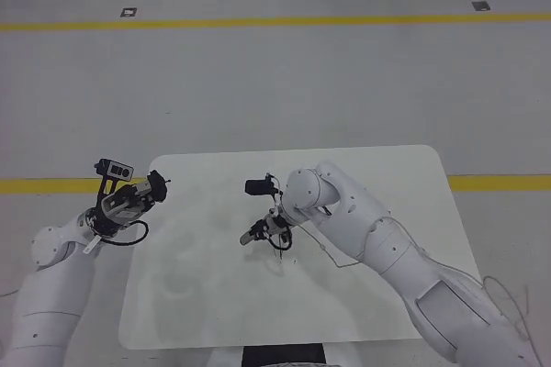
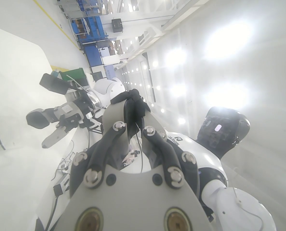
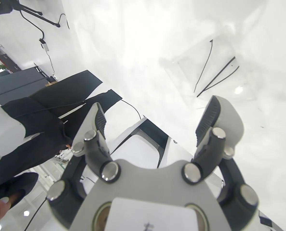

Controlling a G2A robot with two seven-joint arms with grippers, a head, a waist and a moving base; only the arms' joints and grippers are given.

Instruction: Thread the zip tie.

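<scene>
– What sits at the left edge of the table (image 1: 367,294)?

– The left gripper (image 1: 156,188), turned toward the other arm. Its fingers are pressed together on a bulky, bunched black thing, though the wrist view is hazy there.

– And toward the middle?

– The right gripper (image 3: 157,111), low over the tabletop, its fingers spread wide and holding nothing.

– Any ties?

– Loose zip ties (image 3: 216,76) lie flat on the table just beyond its fingertips, not touching them.
</scene>
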